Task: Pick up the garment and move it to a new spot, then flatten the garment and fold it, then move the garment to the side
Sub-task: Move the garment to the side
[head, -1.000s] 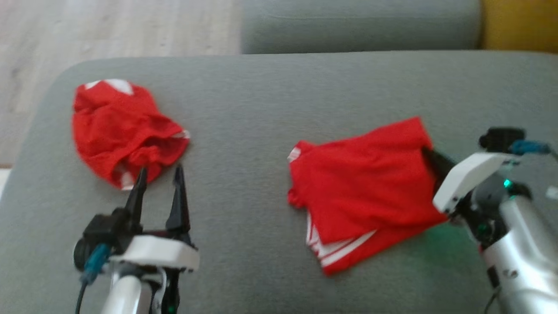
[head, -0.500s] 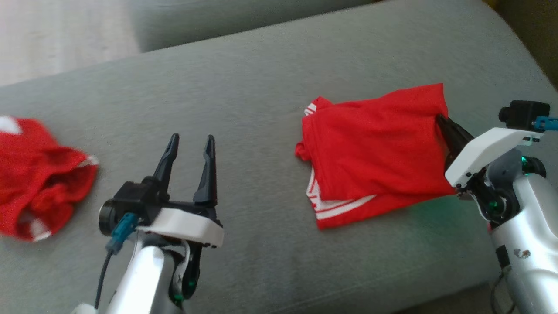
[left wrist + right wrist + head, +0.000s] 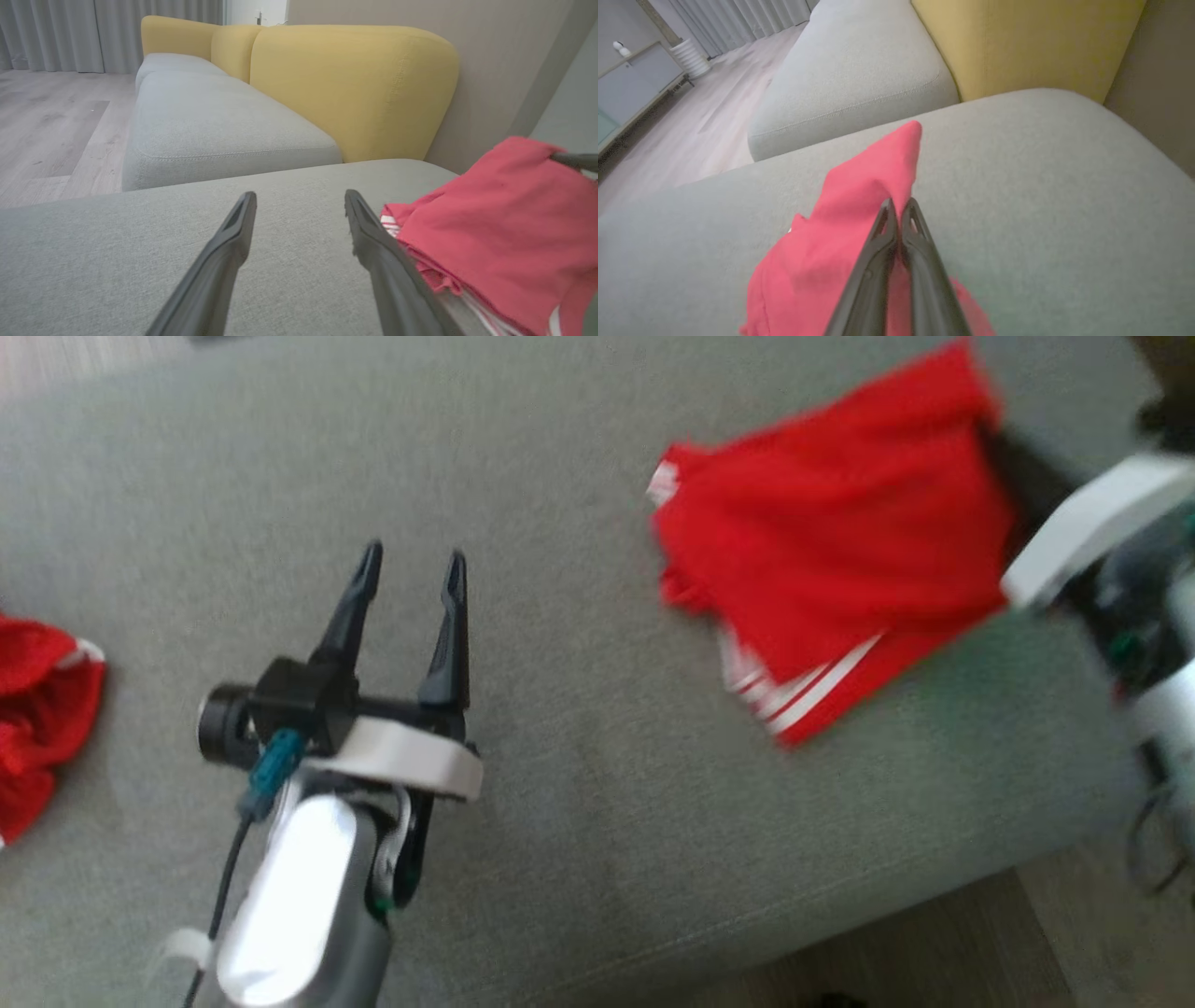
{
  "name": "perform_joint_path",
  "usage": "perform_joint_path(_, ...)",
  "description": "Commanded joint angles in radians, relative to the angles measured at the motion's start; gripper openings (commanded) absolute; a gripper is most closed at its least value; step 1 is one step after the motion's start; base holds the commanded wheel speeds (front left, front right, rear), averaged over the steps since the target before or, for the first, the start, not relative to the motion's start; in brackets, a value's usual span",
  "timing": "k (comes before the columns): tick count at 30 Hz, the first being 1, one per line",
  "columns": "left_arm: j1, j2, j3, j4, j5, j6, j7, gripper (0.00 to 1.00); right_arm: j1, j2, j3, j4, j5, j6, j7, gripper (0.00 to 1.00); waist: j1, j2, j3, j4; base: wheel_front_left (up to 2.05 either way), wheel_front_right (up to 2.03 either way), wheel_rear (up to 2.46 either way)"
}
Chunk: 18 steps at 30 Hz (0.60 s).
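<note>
A folded red garment (image 3: pixel 831 541) with white stripes lies on the grey cushion (image 3: pixel 560 476), far right in the head view. My right gripper (image 3: pixel 899 205) is shut on the garment's (image 3: pixel 859 219) right edge, its fingers pinching the red cloth. In the head view its dark fingers (image 3: pixel 1022 476) reach the cloth from the right. My left gripper (image 3: pixel 411 569) stands open over bare cushion left of the garment, nothing between its fingers. The left wrist view shows the garment (image 3: pixel 504 219) just right of my left gripper (image 3: pixel 299 198).
A second crumpled red garment (image 3: pixel 37 719) lies at the cushion's left edge. The cushion's front edge (image 3: pixel 794 915) drops to wood floor (image 3: pixel 934 952) at the lower right. A yellow backrest (image 3: pixel 350 84) and another grey seat (image 3: pixel 210 121) stand beyond.
The head camera has swung right and down, shifting the whole picture. The folded garment with my right gripper on it sits higher and more tilted in view. Left gripper stays open.
</note>
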Motion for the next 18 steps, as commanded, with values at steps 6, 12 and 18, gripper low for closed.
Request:
perform_joint_path(6, -0.105, 0.015, 0.018, -0.026, 0.047, 0.006, -0.012, 1.00, -0.213, -0.154, 0.066, 0.095, 0.077, -0.001, -0.065, 0.00, -0.0001, 0.0000, 0.190, 0.068, 0.00, 0.00, 0.00)
perform_joint_path(12, -0.142, 0.012, 0.010, -0.045, 0.049, 0.014, -0.012, 1.00, -0.319, -0.250, 0.080, 0.268, 0.107, -0.001, -0.123, 0.00, -0.0001, 0.0000, 0.244, 0.093, 0.00, 0.00, 0.00)
perform_joint_path(18, -0.140, 0.007, 0.017, -0.091, 0.027, 0.038, -0.012, 1.00, -0.366, -0.281, 0.084, 0.449, 0.085, -0.001, -0.173, 0.00, -0.0001, 0.0000, 0.238, 0.101, 0.00, 0.00, 0.00)
